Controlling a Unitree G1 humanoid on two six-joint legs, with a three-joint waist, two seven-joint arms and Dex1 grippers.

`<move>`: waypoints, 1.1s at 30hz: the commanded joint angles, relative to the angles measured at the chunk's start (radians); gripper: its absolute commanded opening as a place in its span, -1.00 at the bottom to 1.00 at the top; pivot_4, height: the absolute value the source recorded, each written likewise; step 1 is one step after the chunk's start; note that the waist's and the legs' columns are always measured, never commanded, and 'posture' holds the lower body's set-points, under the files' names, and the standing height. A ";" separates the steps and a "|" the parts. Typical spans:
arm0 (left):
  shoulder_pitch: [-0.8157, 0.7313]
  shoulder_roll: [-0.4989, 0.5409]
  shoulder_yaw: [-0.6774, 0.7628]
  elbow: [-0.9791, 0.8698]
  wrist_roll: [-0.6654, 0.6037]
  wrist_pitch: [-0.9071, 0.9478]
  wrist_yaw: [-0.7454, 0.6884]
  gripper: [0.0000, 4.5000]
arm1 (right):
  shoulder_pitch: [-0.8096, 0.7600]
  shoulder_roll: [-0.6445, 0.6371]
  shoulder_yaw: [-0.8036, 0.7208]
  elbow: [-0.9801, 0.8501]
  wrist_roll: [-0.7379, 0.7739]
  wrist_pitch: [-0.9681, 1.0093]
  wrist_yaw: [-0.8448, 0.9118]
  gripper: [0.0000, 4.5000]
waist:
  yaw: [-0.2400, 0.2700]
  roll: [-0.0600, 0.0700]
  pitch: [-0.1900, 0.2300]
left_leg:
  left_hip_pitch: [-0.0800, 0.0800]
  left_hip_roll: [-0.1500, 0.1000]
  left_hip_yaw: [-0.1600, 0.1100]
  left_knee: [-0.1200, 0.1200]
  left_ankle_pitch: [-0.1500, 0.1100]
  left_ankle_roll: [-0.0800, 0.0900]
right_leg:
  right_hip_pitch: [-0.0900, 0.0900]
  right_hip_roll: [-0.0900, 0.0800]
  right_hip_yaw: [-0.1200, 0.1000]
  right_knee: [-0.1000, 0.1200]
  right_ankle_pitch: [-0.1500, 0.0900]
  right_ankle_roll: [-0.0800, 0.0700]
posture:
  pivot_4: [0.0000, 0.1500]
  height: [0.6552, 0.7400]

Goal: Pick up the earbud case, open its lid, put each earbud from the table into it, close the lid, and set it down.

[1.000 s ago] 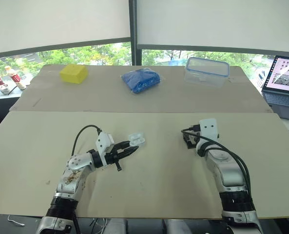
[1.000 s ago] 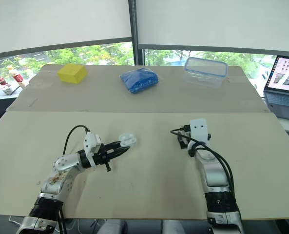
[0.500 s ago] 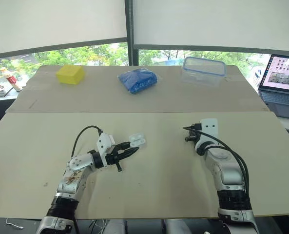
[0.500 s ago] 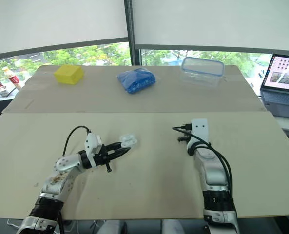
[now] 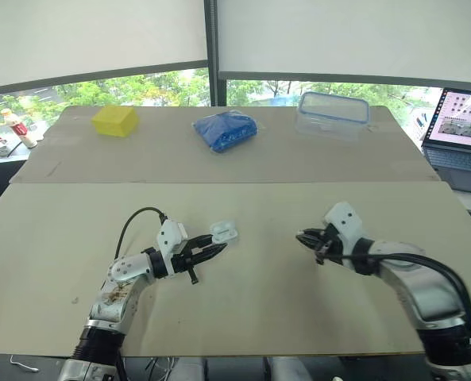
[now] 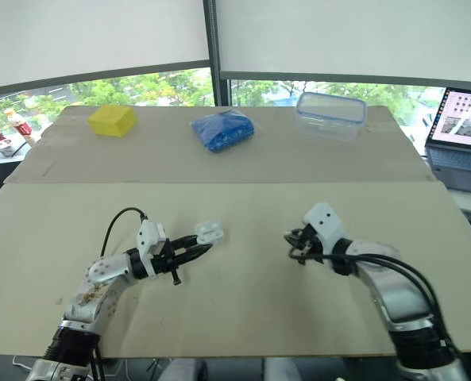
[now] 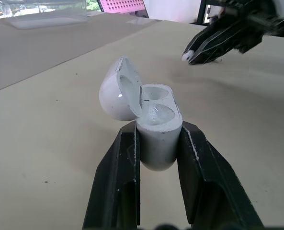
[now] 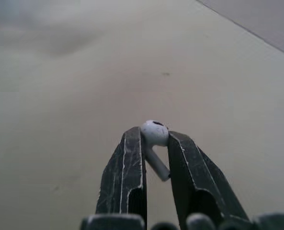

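Earbud case (one, lid open) pinched by left end effector; right end effector pinches one earbud.

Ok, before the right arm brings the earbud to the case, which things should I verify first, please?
1. Earbud case clamped between the fingers of the left end effector: ok.
2. Lid swung open, wells exposed: ok.
3. Earbud pinched by its head in the right end effector: ok.
4. Wells free to take this earbud: cannot tell.
5. Earbud stem lined up with a well: cannot tell.
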 commanded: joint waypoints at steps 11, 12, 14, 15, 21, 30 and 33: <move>0.105 0.076 0.027 -0.287 -0.076 0.123 0.027 -0.75 | 0.261 -0.411 -0.083 0.093 -0.059 -0.619 0.549 -0.86 | 0.005 -0.001 0.001 | 0.002 0.000 0.001 0.000 0.000 0.000 | 0.003 -0.001 0.000 -0.001 0.000 0.000 | 1.00 -0.27; 0.112 0.077 0.025 -0.300 -0.078 0.131 0.030 -0.75 | 0.260 -0.418 -0.080 0.112 -0.066 -0.633 0.558 -0.86 | 0.005 -0.001 0.001 | 0.003 0.000 0.001 0.000 0.000 0.000 | 0.003 -0.001 0.001 -0.001 0.000 0.000 | 1.00 -0.27; 0.125 0.080 0.025 -0.325 -0.085 0.146 0.036 -0.75 | 0.260 -0.426 -0.079 0.133 -0.076 -0.653 0.568 -0.86 | 0.004 -0.001 0.001 | 0.003 0.000 0.001 0.000 0.000 0.000 | 0.004 -0.001 0.001 -0.001 0.000 0.000 | 1.00 -0.27; 0.128 0.080 0.024 -0.334 -0.087 0.153 0.039 -0.75 | 0.259 -0.428 -0.077 0.143 -0.079 -0.655 0.570 -0.86 | 0.004 -0.001 0.001 | 0.004 0.000 0.001 0.000 0.000 0.000 | 0.004 0.000 0.001 -0.001 0.000 0.000 | 1.00 -0.27; 0.139 0.077 0.016 -0.363 -0.097 0.178 0.058 -0.75 | 0.273 -0.413 -0.070 0.153 -0.090 -0.627 0.549 -0.86 | 0.008 -0.001 0.001 | 0.004 0.000 0.001 0.000 0.000 0.000 | 0.005 -0.001 0.001 -0.001 0.000 0.000 | 1.00 -0.27; 0.116 0.068 0.004 -0.342 -0.094 0.177 0.062 -0.75 | 0.261 -0.401 -0.021 0.186 -0.154 -0.605 0.500 -0.86 | 0.024 -0.001 0.001 | 0.009 0.000 0.001 0.000 0.000 0.000 | 0.011 -0.001 0.001 -0.003 0.000 0.000 | 1.00 -0.27; 0.112 0.069 0.003 -0.341 -0.095 0.178 0.061 -0.75 | 0.253 -0.396 -0.015 0.195 -0.154 -0.574 0.494 -0.86 | 0.026 -0.001 0.001 | 0.011 0.000 0.001 0.000 0.000 0.000 | 0.013 -0.001 0.000 -0.003 0.000 0.000 | 1.00 -0.27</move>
